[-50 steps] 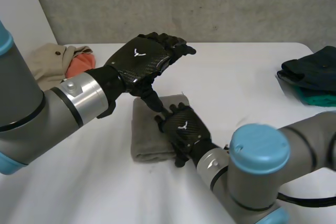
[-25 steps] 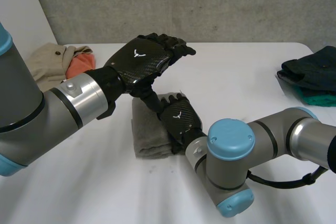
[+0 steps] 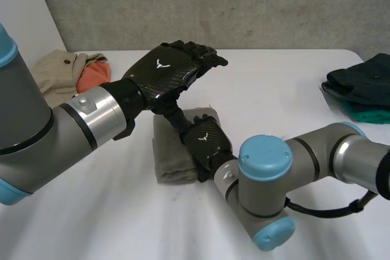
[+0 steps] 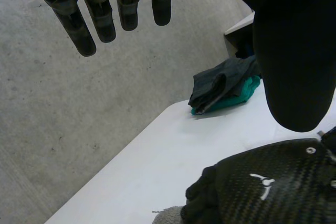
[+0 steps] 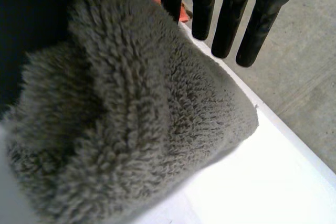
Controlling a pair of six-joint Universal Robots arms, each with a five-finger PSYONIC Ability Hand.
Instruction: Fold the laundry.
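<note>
A grey fluffy towel [image 3: 172, 153] lies folded in a narrow stack on the white table [image 3: 274, 89], near the middle. My right hand [image 3: 207, 141] rests on the towel's right side, palm down. In the right wrist view its fingers [image 5: 228, 19] reach out straight past the towel [image 5: 131, 129], which bulges up under the palm. My left hand [image 3: 166, 68] hovers above the towel's far end, open and holding nothing. In the left wrist view its fingers [image 4: 100, 14] hang straight, with the back of the right hand [image 4: 268, 182] below them.
A beige and orange heap of clothes [image 3: 67, 71] lies at the table's back left. A dark and teal pile [image 3: 362, 89] sits at the right edge, seen from the left wrist too as the same pile [image 4: 226, 87]. A grey wall stands behind the table.
My right hand has slid along the towel towards the left hand, and its elbow has swung in front. The left hand has stayed where it was.
</note>
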